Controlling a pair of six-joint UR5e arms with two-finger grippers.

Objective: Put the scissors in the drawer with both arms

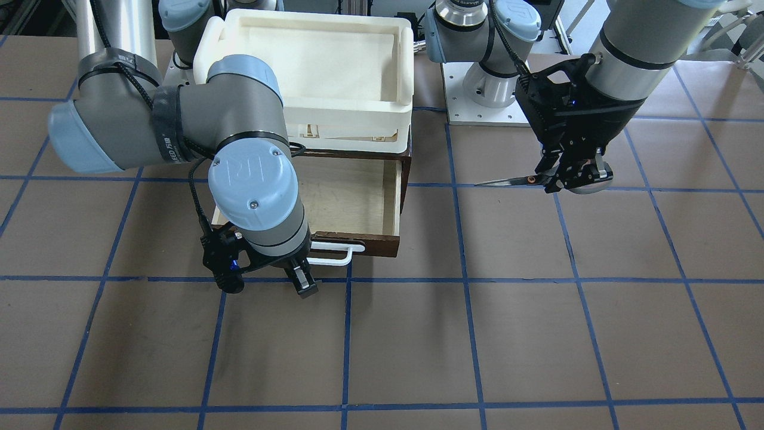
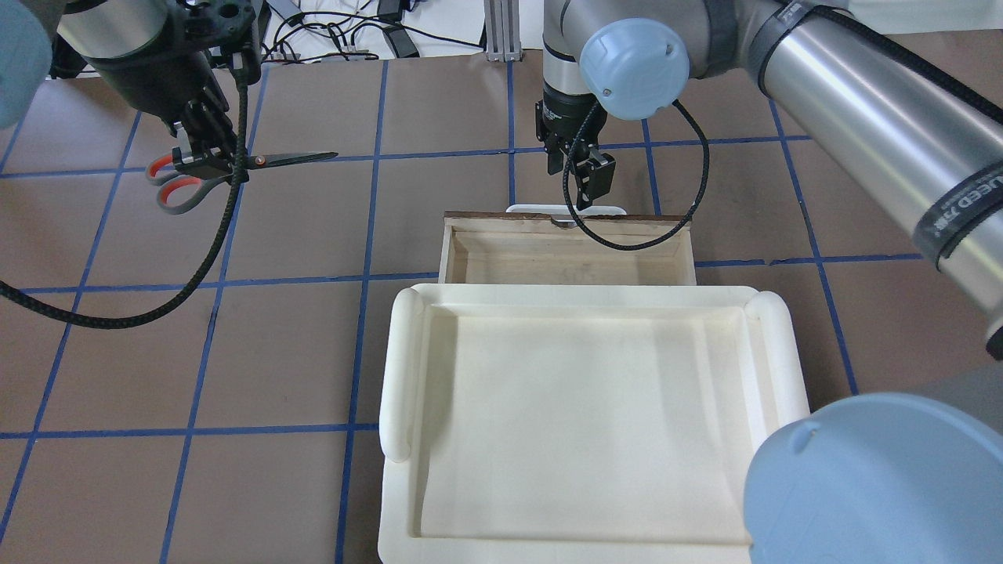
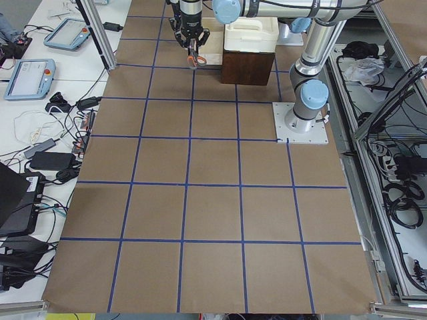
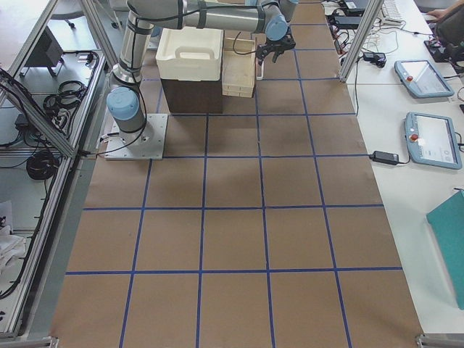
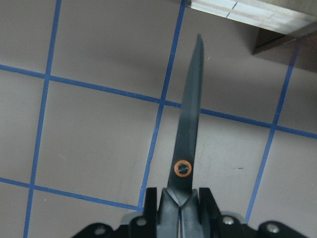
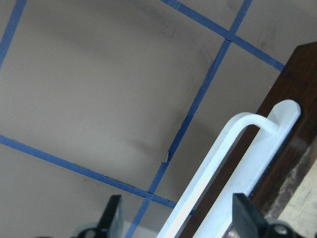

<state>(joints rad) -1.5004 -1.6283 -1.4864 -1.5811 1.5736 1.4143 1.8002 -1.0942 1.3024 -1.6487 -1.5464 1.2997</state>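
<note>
My left gripper (image 1: 564, 178) is shut on the scissors (image 1: 513, 180) near the pivot and holds them above the table, well to the side of the drawer. In the overhead view the scissors (image 2: 266, 160) lie level in the left gripper (image 2: 208, 163), blades pointing toward the drawer side and the grey and orange-red handles behind the gripper. The left wrist view shows the closed blades (image 5: 190, 114). The dark brown drawer (image 1: 352, 197) stands pulled open under the tray, its pale interior bare. My right gripper (image 6: 178, 220) is open at the white handle (image 6: 233, 158), which runs between its fingers; it also shows in the overhead view (image 2: 588, 192).
A cream-white tray (image 2: 396, 376) sits on top of the brown cabinet, behind the open drawer. The table is brown with blue tape grid lines (image 1: 462, 239). The left arm's base plate (image 1: 483, 113) is bolted to the table near the cabinet.
</note>
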